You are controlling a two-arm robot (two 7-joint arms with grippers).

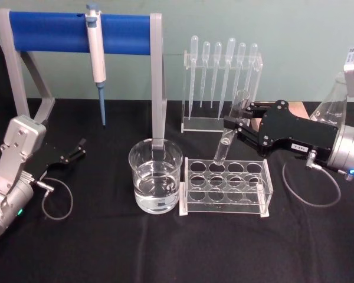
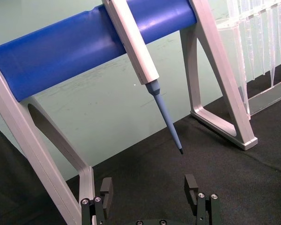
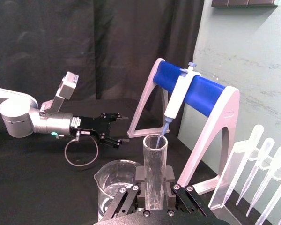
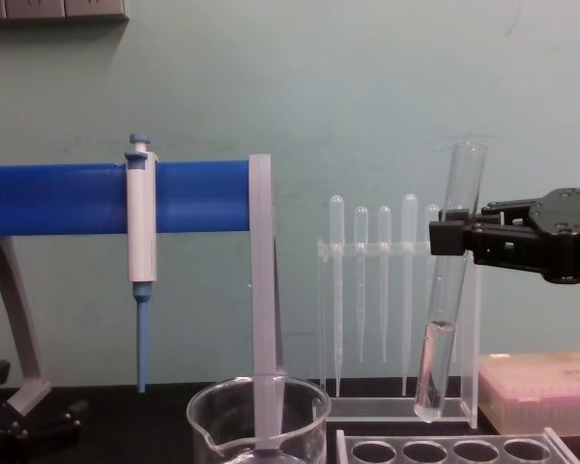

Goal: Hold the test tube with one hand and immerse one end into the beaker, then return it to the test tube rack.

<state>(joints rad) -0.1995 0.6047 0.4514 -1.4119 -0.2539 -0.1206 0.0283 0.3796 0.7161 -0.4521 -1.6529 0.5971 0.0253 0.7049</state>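
Head view puts the right claw coming in from the right above the black surface, its two fingers closed on the test tube about a third of the way down from its mouth. The tube hangs clear of everything, tilted, with its mouth leaning back and to the right. Its rounded bottom hovers just over the back left holes of the clear rack. From the chest view, a little liquid seems to sit in the lower part of the tube, and its tip is just above the rack top. The beaker, about a third full of water, stands just left of the rack, near the tube but apart from it. The left claw rests idle low at the far left, fingers spread wide and holding nothing.

As a thin glass tube, it should be light and stiff, but smooth, so it may slip or swing in the pads if jolted. It would likely crack under a hard squeeze or a knock against the beaker's rim or the rack's edge. The present hold looks sensible: high enough to leave the lower end free for dipping and for threading into a hole, with the tube centred between the pads, as the right wrist view shows.
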